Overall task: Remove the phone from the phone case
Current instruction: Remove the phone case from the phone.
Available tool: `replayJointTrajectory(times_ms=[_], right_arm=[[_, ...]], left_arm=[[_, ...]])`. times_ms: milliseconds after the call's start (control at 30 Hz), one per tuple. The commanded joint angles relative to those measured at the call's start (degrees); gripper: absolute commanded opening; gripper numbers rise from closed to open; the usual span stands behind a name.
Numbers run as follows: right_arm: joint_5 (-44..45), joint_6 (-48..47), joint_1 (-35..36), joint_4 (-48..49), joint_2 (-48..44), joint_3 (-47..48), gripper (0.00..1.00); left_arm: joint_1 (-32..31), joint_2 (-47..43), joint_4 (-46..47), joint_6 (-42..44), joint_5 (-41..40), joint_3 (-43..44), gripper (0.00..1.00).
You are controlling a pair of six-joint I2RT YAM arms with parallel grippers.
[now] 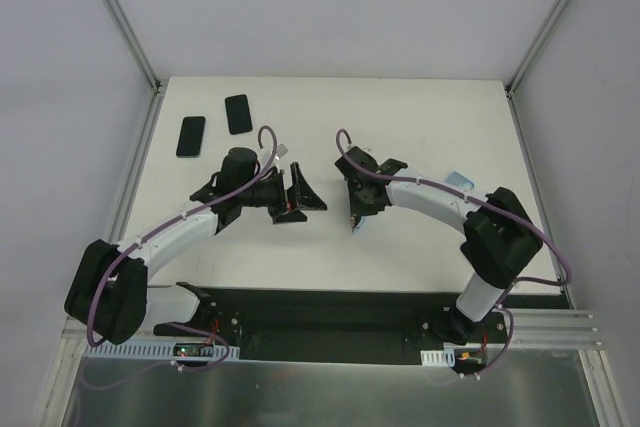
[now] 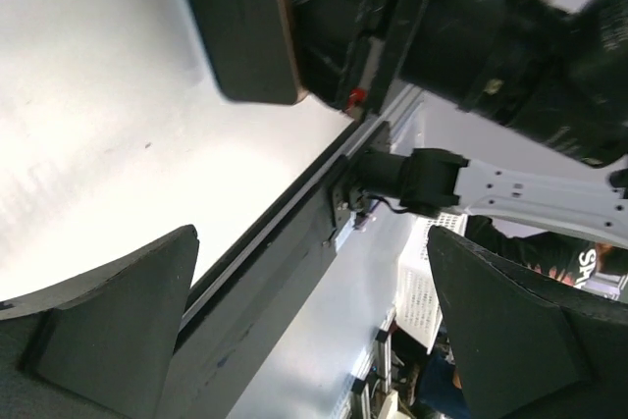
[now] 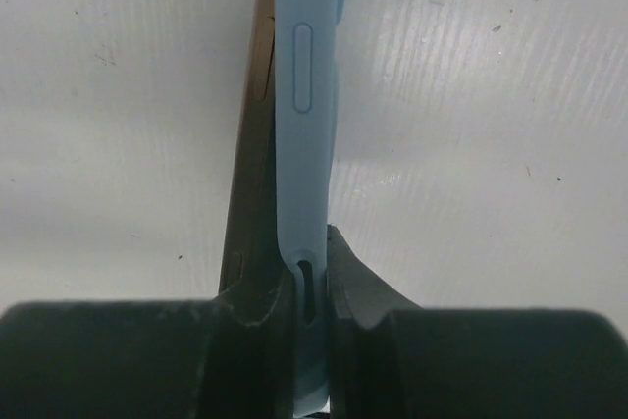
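As right end effector [image 3: 310, 291] clamps case [image 3: 306, 95], edgewise

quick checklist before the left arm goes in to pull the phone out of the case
1. Right end effector shut on case: ok, its fingers pinch the case's near end.
2. Phone edge exposed to grab: ok, it shows along one side of the case.
3. Phone fully free of case: cannot tell, the near end is hidden by the fingers.
4. Left end effector open: ok, nothing between its fingers.
5. Left end effector lined up on phone: not ok, it sits off to the side, apart from the phone.
6. Spare phones out of the way: ok, they lie at the table's far left.
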Motion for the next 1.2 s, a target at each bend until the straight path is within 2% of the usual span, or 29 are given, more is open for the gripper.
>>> replayJointTrajectory(times_ms=[0,167,333,500,633,833,1000,1167], right_arm=[[-0.03,-0.79,0.23,1.37,2.38,1.75,0.01],[-6.16,-0.70,0.14,4.18,6.77,1.58,0.01],[-11.71,-0.62,0.05,6.91,11.35,3.16,0.01],[-17.69,-0.35,0.14,7.97,15.74,5.35,0.01],[-19.63,-0.35,0.14,8.32,17.33,6.23,0.01],[-20.68,-0.53,0.14,8.58,17.86,6.24,0.01],[-21.30,-0.53,0.05,8.32,17.86,6.85,0.01],[-21.92,-0.79,0.14,8.06,18.21,7.46,0.01]], left_arm=[[-0.24,-1.08,-0.89,4.67,-2.96,-2.93,0.99],[-1.64,0.67,-0.81,9.07,-4.46,-4.78,0.99],[-5.77,3.31,2.09,11.53,-6.22,-4.87,0.99],[-7.01,6.91,5.86,14.70,-9.21,-5.75,0.99],[-7.27,8.58,10.44,14.53,-12.11,-7.16,0.98],[-9.12,13.23,14.39,13.82,-15.63,-4.53,0.96],[-11.66,16.58,14.84,14.00,-18.43,-0.83,0.95],[-12.02,18.87,16.33,12.68,-21.50,0.58,0.89]])
